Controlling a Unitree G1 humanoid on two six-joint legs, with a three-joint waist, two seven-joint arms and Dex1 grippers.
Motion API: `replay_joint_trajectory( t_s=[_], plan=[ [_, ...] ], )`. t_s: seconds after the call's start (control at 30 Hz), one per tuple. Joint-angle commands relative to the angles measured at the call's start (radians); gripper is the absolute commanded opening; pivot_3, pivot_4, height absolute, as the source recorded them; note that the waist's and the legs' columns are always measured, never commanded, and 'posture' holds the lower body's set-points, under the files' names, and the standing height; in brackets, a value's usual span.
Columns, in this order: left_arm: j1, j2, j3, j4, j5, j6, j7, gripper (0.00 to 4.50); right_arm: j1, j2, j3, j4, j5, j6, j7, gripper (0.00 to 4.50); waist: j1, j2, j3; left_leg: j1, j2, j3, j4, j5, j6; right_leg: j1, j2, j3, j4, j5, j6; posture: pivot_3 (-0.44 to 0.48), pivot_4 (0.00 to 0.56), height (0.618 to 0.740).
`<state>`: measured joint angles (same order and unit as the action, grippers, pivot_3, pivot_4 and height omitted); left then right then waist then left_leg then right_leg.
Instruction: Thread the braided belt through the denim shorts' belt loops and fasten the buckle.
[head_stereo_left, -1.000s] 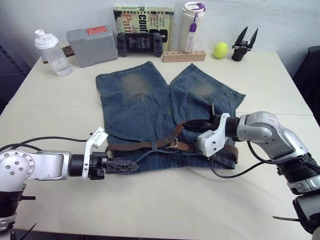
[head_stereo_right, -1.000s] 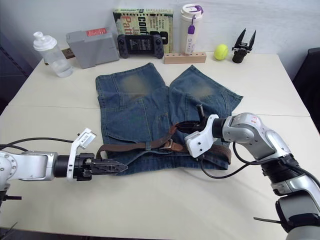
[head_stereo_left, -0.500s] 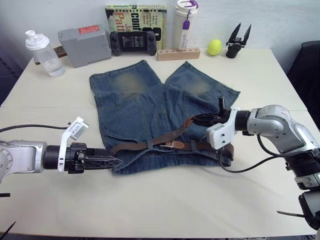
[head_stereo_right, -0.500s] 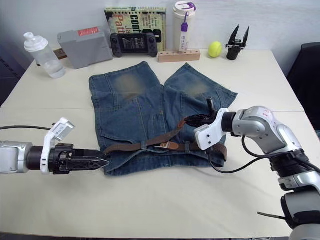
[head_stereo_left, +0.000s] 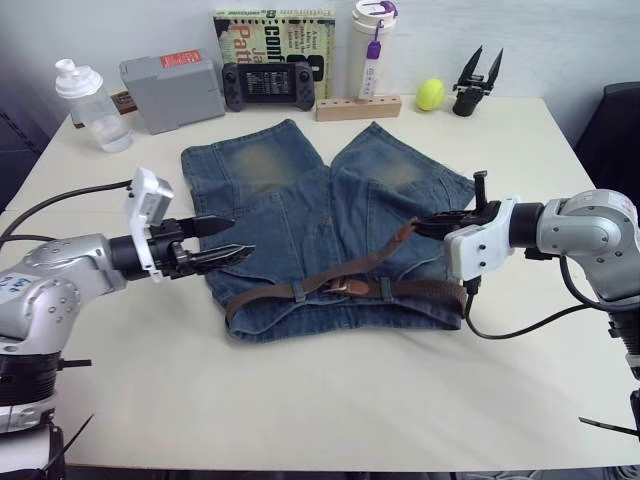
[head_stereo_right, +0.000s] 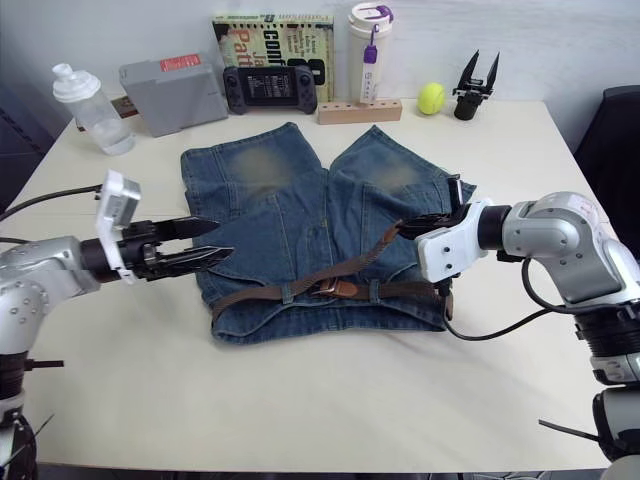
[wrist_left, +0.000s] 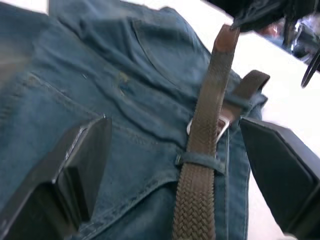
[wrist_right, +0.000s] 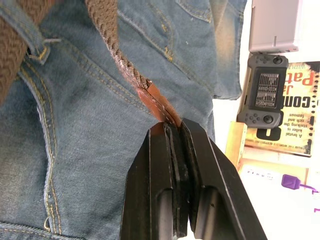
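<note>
The denim shorts (head_stereo_left: 300, 215) lie flat mid-table, waistband nearest me. The braided belt (head_stereo_left: 300, 291) runs along the waistband under a belt loop (wrist_left: 200, 161). Its silver buckle (head_stereo_left: 352, 285) sits near the middle. From the buckle the strap rises to its tan tip (wrist_right: 160, 107). My right gripper (head_stereo_left: 420, 226) is shut on that tip, a little above the right leg. My left gripper (head_stereo_left: 242, 236) hovers open over the shorts' left edge, with nothing between its widely spread fingers (wrist_left: 82, 160).
Along the back edge stand a water bottle (head_stereo_left: 88, 105), a grey box (head_stereo_left: 172, 92), a game console (head_stereo_left: 270, 83), a book (head_stereo_left: 275, 30), a tumbler (head_stereo_left: 372, 48), a wooden block (head_stereo_left: 358, 107), a tennis ball (head_stereo_left: 431, 95) and a spare black gripper (head_stereo_left: 474, 80).
My left gripper has lifted from beside the waistband's left end and moved back. My right gripper has drawn the belt tip rightward, taking up the strap. The camera also shifted.
</note>
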<state>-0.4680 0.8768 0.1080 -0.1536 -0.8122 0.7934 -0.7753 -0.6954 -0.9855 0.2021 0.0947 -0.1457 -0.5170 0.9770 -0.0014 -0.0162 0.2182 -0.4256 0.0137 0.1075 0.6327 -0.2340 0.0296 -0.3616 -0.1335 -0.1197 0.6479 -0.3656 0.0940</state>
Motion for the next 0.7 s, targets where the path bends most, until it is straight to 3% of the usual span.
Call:
replay_joint_trajectory(
  t_s=[0.03, 0.27, 0.37, 0.7],
  plan=[
    [-0.07, -0.065, -0.105, -0.029, 0.1, -0.058, -0.014, 4.43, 0.008, -0.008, -0.074, -0.083, 0.053, 0.094, -0.004, 0.0, 0.001, 0.0, 0.0, 0.0, 0.0, 0.001, 0.0, 0.0, 0.0, 0.0, 0.0, 0.0, 0.0, 0.0, 0.0, 0.0, 0.15, 0.694],
    [-0.162, -0.211, -0.259, -0.043, 0.308, -0.213, 0.003, 4.43, 0.031, 0.034, -0.081, -0.169, 0.062, 0.239, -0.011, 0.0, 0.003, 0.0, 0.0, 0.0, 0.0, 0.0, 0.003, 0.001, 0.002, 0.001, 0.0, 0.0, 0.001, 0.0, 0.0, 0.0, 0.15, 0.694],
    [-0.174, -0.26, -0.297, -0.049, 0.343, -0.271, -0.015, 4.43, 0.032, 0.044, -0.079, -0.173, 0.055, 0.257, -0.015, 0.0, 0.002, 0.0, 0.0, 0.0, 0.0, 0.0, 0.004, 0.001, 0.002, 0.001, 0.0, 0.0, 0.003, 0.0, 0.0, 0.0, 0.15, 0.694],
    [-0.26, -0.45, -0.422, 0.081, 0.603, -0.478, 0.078, 4.43, 0.036, 0.075, -0.086, -0.208, 0.069, 0.33, -0.02, 0.0, 0.005, -0.001, 0.0, -0.001, 0.001, -0.001, 0.015, 0.001, 0.003, 0.002, -0.001, 0.0, 0.01, 0.001, 0.001, 0.0, 0.15, 0.694]
  ],
)
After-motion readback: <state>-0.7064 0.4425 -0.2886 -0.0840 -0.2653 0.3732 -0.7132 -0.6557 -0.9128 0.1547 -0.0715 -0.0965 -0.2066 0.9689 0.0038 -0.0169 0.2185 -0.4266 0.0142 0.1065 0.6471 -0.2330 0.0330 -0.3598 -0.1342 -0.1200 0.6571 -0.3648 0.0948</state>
